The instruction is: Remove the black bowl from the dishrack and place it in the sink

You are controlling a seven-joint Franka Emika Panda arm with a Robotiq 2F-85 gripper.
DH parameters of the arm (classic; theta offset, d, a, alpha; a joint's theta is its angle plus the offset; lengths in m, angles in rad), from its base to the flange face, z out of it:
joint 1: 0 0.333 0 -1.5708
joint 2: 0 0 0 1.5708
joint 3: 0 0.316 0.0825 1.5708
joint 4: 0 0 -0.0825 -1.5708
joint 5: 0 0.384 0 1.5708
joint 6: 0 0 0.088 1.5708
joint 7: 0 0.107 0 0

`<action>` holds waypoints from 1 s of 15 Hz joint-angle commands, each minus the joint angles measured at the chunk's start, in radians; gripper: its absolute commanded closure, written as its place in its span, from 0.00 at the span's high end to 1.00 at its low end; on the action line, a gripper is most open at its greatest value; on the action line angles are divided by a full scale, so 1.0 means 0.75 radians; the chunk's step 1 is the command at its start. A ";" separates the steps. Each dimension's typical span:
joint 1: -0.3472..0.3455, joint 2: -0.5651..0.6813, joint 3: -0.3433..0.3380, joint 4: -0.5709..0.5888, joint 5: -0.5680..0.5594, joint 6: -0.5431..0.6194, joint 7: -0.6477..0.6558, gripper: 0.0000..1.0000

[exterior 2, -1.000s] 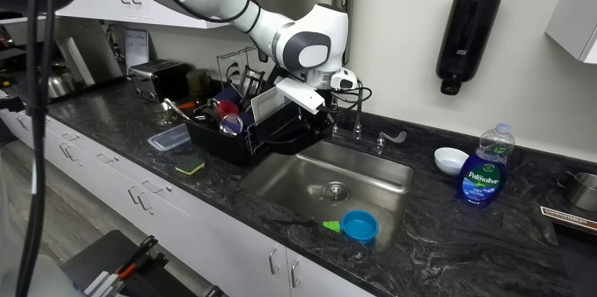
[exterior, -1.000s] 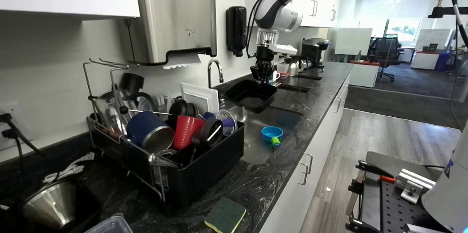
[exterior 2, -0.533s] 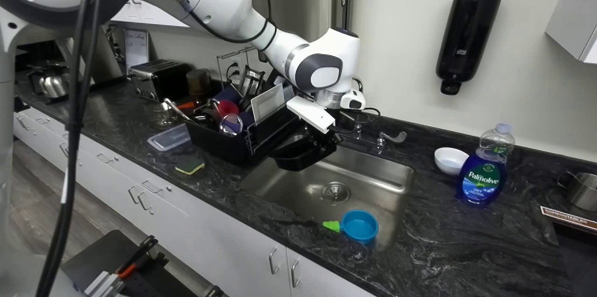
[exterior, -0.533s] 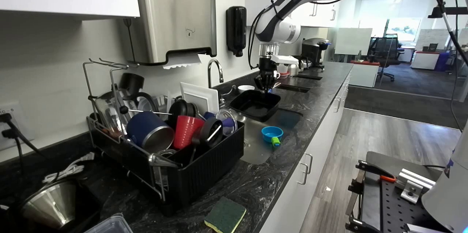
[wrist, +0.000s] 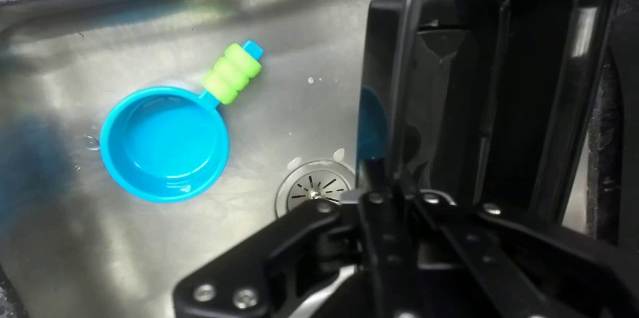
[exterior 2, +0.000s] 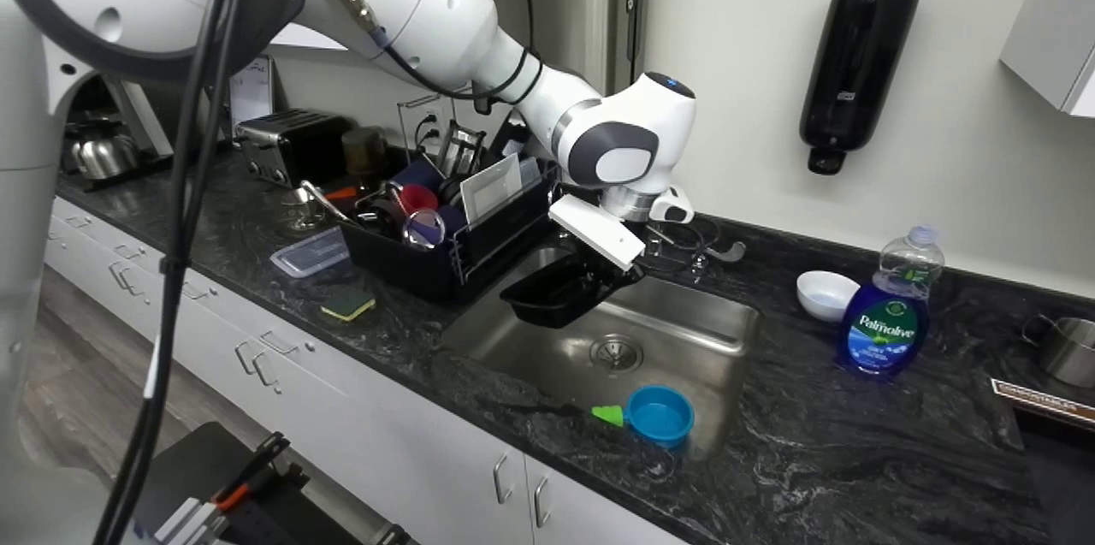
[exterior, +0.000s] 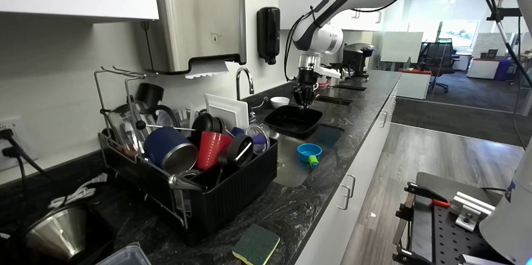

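Observation:
The black bowl is a deep rectangular dish; it hangs over the sink in both exterior views [exterior: 291,124] [exterior 2: 547,299] and fills the right of the wrist view [wrist: 459,88]. My gripper [exterior: 304,105] is shut on the bowl's rim, with a finger on each side in the wrist view [wrist: 392,178]. The bowl looks slightly tilted. The steel sink [exterior 2: 684,318] lies below it; its drain shows in the wrist view. The black dishrack [exterior: 245,194] stands beside the sink, full of other dishes. In an exterior view my fingertips are partly hidden by the wrist camera.
A blue pan [exterior: 309,151] with a green handle lies in the sink, left of the bowl in the wrist view [wrist: 164,143]. The faucet [exterior: 244,82] rises behind the sink. A white bowl [exterior 2: 827,295], soap bottle [exterior 2: 885,314] and sponge [exterior: 256,244] are on the counter.
My gripper has carried the black bowl down and away from the dishrack, further over the sink. The blue pan and the rack have not moved.

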 commanded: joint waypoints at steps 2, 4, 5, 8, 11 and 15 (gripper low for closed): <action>-0.058 0.105 0.034 0.115 0.020 -0.066 -0.060 0.02; -0.069 0.147 0.034 0.148 0.016 -0.056 -0.057 0.02; -0.073 0.171 0.035 0.167 0.014 -0.055 -0.049 0.02; -0.078 0.257 0.031 0.241 0.000 -0.052 -0.020 0.02; -0.076 0.344 0.029 0.324 -0.019 -0.056 0.014 0.02; -0.076 0.427 0.043 0.417 -0.028 -0.065 0.028 0.02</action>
